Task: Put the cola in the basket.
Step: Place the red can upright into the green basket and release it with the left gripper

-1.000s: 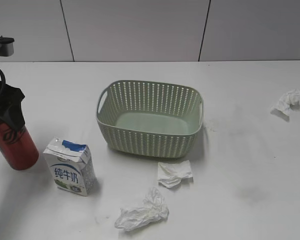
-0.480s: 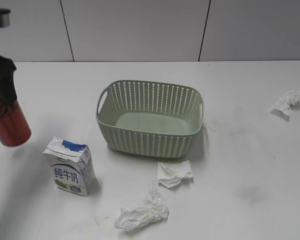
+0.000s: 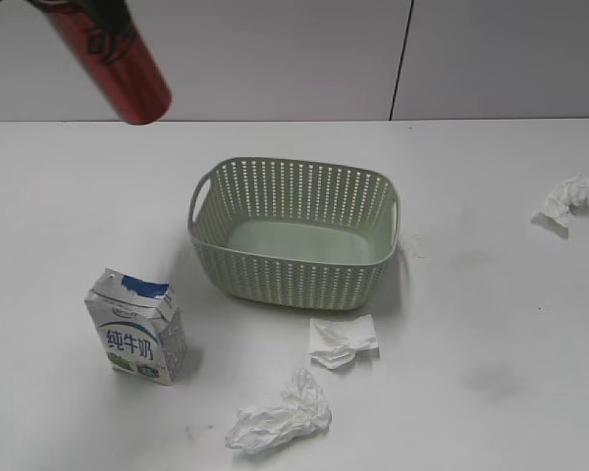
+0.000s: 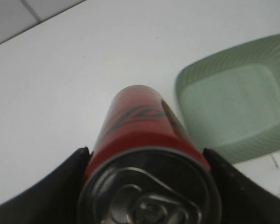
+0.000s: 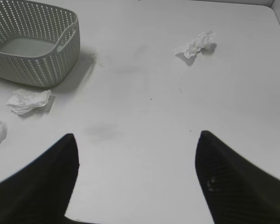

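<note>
The red cola can (image 3: 118, 67) hangs tilted high in the air at the top left of the exterior view, its base pointing down and right toward the basket. My left gripper (image 4: 147, 161) is shut on the cola (image 4: 140, 126), black fingers on both sides just below its silver top. The sage-green basket (image 3: 294, 233) stands empty mid-table; in the left wrist view the basket (image 4: 233, 102) lies to the right of the can. My right gripper (image 5: 136, 140) is open and empty over bare table, out of the exterior view.
A white-and-blue milk carton (image 3: 135, 327) stands front left. Crumpled tissues lie in front of the basket (image 3: 342, 340), nearer the front edge (image 3: 280, 415) and at the far right (image 3: 562, 200). A grey panelled wall (image 3: 275, 59) runs behind the table.
My left gripper has lifted the cola from beside the carton up and to the right, tilting it toward the basket. Nothing else has moved.
</note>
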{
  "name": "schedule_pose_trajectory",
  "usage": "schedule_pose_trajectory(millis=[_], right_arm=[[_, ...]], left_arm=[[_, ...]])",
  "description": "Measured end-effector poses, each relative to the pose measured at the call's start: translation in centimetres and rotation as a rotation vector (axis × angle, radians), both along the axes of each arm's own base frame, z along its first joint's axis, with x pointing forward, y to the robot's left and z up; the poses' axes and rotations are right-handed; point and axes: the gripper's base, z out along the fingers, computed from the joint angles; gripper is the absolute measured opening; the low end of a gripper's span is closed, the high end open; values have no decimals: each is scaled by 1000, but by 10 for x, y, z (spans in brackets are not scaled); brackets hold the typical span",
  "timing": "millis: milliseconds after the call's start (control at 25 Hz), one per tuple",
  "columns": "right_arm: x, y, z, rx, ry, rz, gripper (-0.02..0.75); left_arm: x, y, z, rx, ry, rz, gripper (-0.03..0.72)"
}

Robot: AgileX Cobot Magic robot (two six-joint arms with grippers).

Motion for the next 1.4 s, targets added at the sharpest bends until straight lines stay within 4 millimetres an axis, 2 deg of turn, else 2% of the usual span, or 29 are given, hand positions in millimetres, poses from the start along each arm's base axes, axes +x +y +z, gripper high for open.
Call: schedule_pose_trajectory(millis=[120,240,480,640,760,880,1360,1400], right_arm=[[0,0,0,0,0,0,589],[0,0,0,0,0,0,589],[0,0,0,0,0,0,589],[0,0,0,1,0,0,589],[0,0,0,1,0,0,589],[0,0,0,1,0,0,589],[0,0,0,0,0,0,589],[0,0,0,0,0,0,589]], left_arm=[[-5,-36,1,-18,-6,-95,533],[-8,-68,-16,-32,58,-173,533],[-6,-121,-71,11,168,-270,533],[1,-145,-113,69,201,-299,533],[8,-152,-138,107,212,-301,533],[13,-155,-155,133,228,-299,533],[15,-157,-156,114,218,-296,531],[15,-157,-156,112,219,-295,548]])
